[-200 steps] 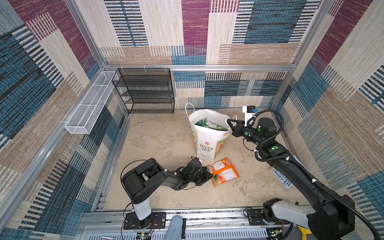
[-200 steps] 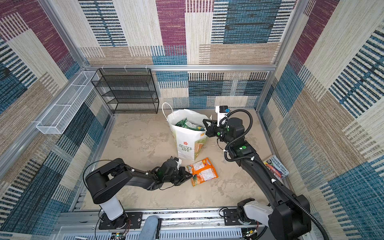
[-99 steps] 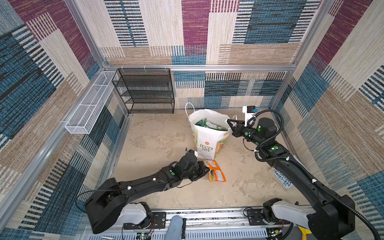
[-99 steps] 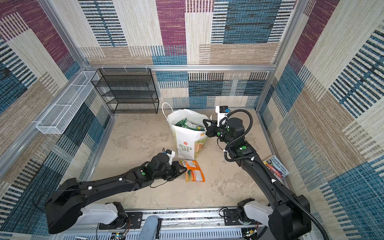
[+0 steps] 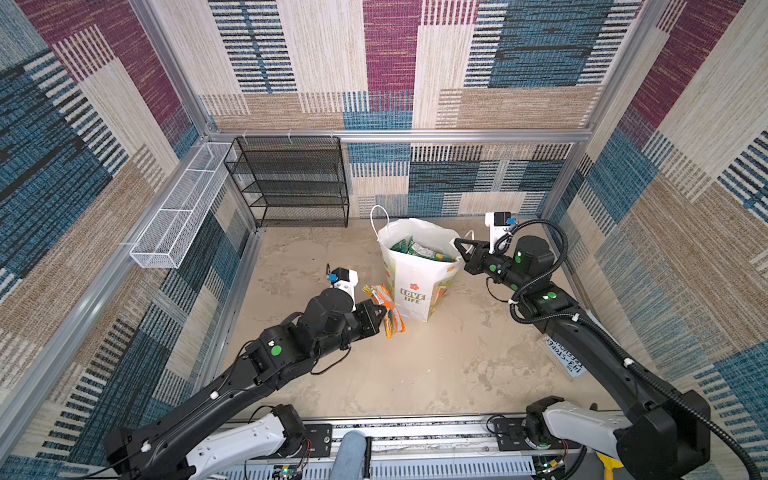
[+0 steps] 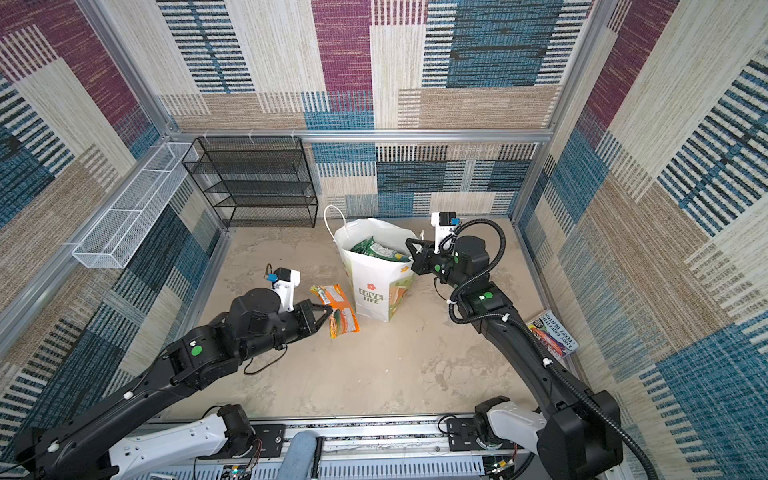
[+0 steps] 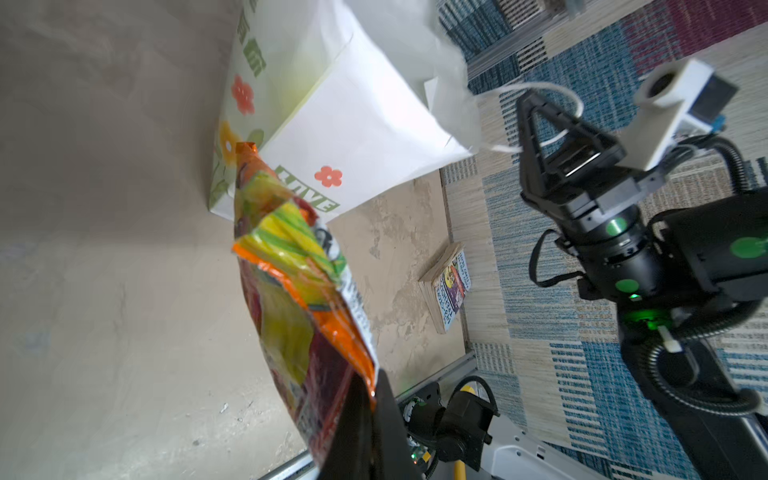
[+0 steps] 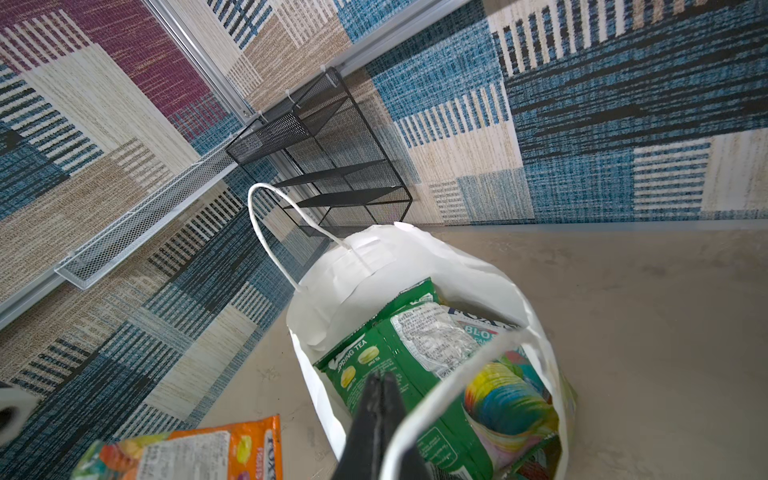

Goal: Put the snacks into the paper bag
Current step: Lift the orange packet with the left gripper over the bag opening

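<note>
The white paper bag (image 5: 415, 286) (image 6: 374, 282) stands upright and open mid-floor. Green and colourful snacks (image 5: 415, 249) (image 8: 374, 361) lie inside it. My left gripper (image 5: 384, 309) (image 7: 374, 390) is shut on the edge of orange snack packets (image 5: 390, 316) (image 7: 291, 270), apparently two together, held off the floor just left of the bag's front. My right gripper (image 5: 457, 242) (image 8: 380, 376) sits at the bag's right rim, shut, with the thin white handle (image 7: 552, 137) running through its closed fingers.
A blue-and-white magazine (image 6: 552, 336) lies against the right wall. A black mesh rack (image 5: 291, 183) stands at the back, left of the bag. A white wire basket (image 5: 178, 216) hangs on the left wall. The metal rail (image 5: 415, 424) runs along the front.
My left arm has lifted the orange packets off the floor and carried them left, to beside the bag's front. The right arm and the bag have not moved.
</note>
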`<state>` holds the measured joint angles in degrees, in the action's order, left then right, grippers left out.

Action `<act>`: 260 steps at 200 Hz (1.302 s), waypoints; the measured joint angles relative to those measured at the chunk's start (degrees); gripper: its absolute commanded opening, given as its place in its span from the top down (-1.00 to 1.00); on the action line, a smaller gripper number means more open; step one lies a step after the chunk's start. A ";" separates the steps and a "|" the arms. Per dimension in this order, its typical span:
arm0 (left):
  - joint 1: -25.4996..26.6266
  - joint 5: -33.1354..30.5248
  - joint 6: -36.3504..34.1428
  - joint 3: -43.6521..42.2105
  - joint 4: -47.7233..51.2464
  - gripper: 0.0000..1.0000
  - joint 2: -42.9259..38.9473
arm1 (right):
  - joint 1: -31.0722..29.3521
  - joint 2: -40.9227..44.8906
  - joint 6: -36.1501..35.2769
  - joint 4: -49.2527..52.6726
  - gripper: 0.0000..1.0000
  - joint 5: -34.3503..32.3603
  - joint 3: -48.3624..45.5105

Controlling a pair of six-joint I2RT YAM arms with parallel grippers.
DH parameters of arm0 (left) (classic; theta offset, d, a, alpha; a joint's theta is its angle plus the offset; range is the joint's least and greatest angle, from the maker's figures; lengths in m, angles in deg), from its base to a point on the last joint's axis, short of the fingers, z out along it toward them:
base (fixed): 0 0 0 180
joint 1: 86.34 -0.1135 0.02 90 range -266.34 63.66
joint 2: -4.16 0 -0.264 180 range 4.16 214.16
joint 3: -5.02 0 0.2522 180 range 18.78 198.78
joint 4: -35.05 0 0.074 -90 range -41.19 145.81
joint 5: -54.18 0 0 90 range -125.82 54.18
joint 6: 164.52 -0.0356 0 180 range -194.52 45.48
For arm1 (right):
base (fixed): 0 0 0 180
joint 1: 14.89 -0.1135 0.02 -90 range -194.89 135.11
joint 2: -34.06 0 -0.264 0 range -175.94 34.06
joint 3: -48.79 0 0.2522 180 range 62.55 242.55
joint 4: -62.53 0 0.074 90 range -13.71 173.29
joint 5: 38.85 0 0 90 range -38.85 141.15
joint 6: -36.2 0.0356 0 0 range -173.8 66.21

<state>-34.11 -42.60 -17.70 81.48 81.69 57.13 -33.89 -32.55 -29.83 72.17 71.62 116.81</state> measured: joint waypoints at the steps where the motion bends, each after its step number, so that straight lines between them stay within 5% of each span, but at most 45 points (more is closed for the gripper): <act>1: 0.00 -0.15 -0.15 0.31 0.15 1.00 0.07 | 0.00 0.00 0.00 0.00 0.97 0.00 0.00; 98: -2.78 -4.44 -19.12 41.40 12.66 1.00 23.26 | 0.00 -0.04 0.00 0.00 0.97 -0.02 0.00; 155: -15.04 13.00 -22.16 61.02 14.91 1.00 43.65 | 0.00 -0.07 -0.02 0.00 0.97 -0.09 0.00; 196: -17.62 25.53 -23.85 76.32 20.44 1.00 59.56 | 0.00 -0.09 -0.02 0.00 0.97 -0.11 0.00; 260: -17.51 36.37 -24.20 75.49 23.41 1.00 63.69 | 0.00 -0.35 -0.04 0.00 0.97 -0.59 0.00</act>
<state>-51.62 -6.23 -41.90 156.97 105.10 120.82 -33.89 -32.90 -29.87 72.17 71.03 116.81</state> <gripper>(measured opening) 0.060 0.051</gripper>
